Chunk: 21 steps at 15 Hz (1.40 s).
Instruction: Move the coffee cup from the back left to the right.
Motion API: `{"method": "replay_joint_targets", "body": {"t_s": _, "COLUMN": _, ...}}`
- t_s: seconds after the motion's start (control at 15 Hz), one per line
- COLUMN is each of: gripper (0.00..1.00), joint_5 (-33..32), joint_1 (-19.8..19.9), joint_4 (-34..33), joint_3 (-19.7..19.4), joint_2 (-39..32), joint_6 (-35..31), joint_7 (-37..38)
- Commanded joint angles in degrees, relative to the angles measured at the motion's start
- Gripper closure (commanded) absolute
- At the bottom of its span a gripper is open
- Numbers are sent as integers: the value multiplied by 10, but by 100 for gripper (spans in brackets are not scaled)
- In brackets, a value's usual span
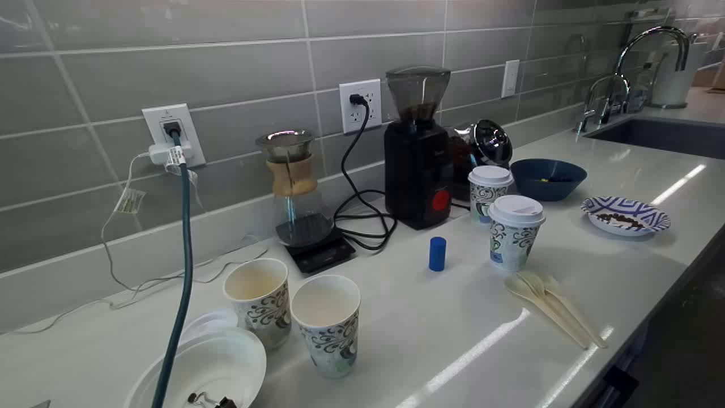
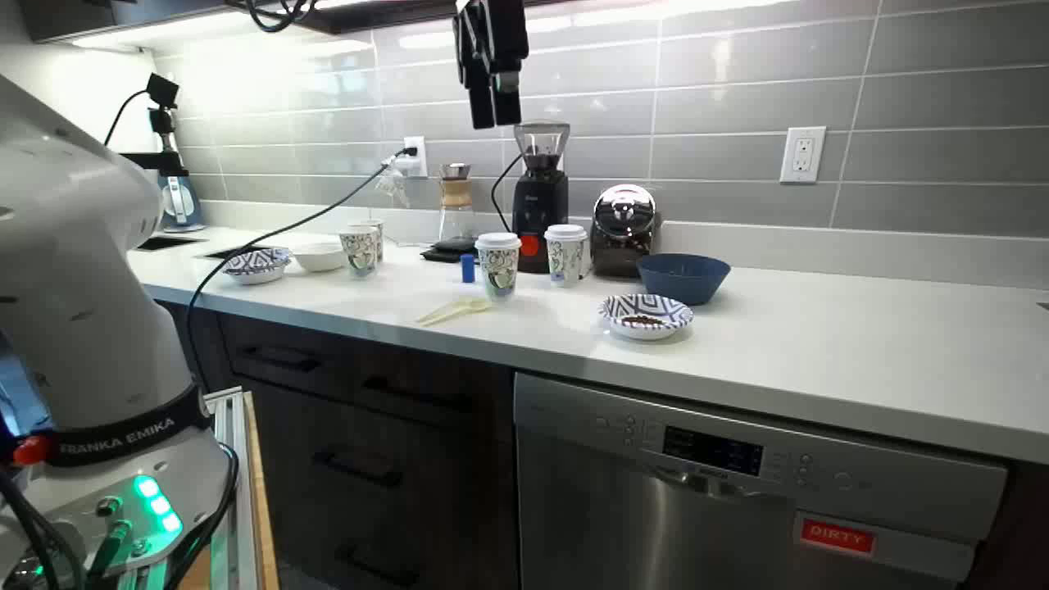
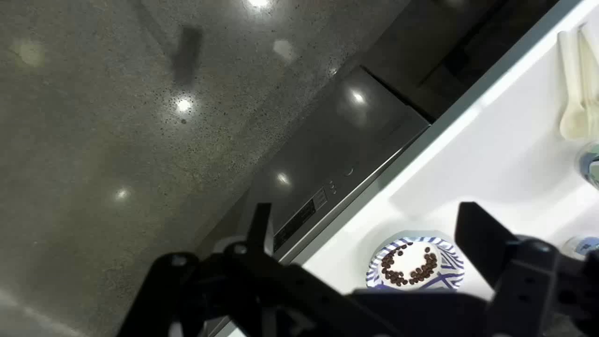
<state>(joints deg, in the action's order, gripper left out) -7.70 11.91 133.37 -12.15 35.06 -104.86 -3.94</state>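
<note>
The coffee cup (image 1: 261, 306) stands upright and open on the counter, its tan inside showing, near the wall in an exterior view. Beside it, nearer the counter's front, stands a similar paper cup (image 1: 328, 334) with a paler inside. In an exterior view the coffee cup (image 2: 378, 236) is mostly hidden behind that paler cup (image 2: 358, 251). My gripper (image 2: 495, 115) hangs high above the counter, in front of the grinder and well away from the coffee cup. In the wrist view the gripper (image 3: 365, 206) is open with nothing between its fingers. The coffee cup is out of the wrist view.
Two lidded cups (image 1: 515, 235) stand by the grinder (image 1: 418, 170). A blue cylinder (image 1: 437, 253), wooden cutlery (image 1: 552, 300), a glass carafe (image 1: 300, 218), a dark blue bowl (image 1: 546, 180) and a patterned bowl of beans (image 3: 414, 262) are around. A cable (image 1: 184, 243) crosses near a white bowl (image 1: 226, 368).
</note>
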Motion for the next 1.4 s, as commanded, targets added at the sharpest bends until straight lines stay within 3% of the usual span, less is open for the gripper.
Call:
{"method": "replay_joint_targets", "body": {"t_s": 0.0, "gripper": 0, "joint_5": 0, "joint_1": 0, "joint_4": -1, "joint_3": 0, "joint_2": -1, "joint_6": 1, "joint_7": 0}}
{"method": "replay_joint_targets", "body": {"t_s": 0.4, "gripper": 0, "joint_5": 0, "joint_1": 0, "joint_4": -1, "joint_3": 0, "joint_2": -1, "joint_6": 1, "joint_7": 0}}
{"method": "replay_joint_targets", "body": {"t_s": 0.67, "gripper": 0, "joint_5": 23, "joint_1": -29, "joint_4": 38, "joint_3": 46, "joint_2": 46, "joint_6": 8, "joint_7": 19}}
{"method": "replay_joint_targets", "body": {"t_s": 1.07, "gripper": 0, "joint_5": 81, "joint_1": -104, "joint_4": 108, "joint_3": 134, "joint_2": 126, "joint_6": 49, "joint_7": 67}}
{"method": "replay_joint_targets", "body": {"t_s": 1.33, "gripper": 0, "joint_5": 110, "joint_1": -155, "joint_4": 106, "joint_3": 200, "joint_2": 129, "joint_6": 41, "joint_7": 112}}
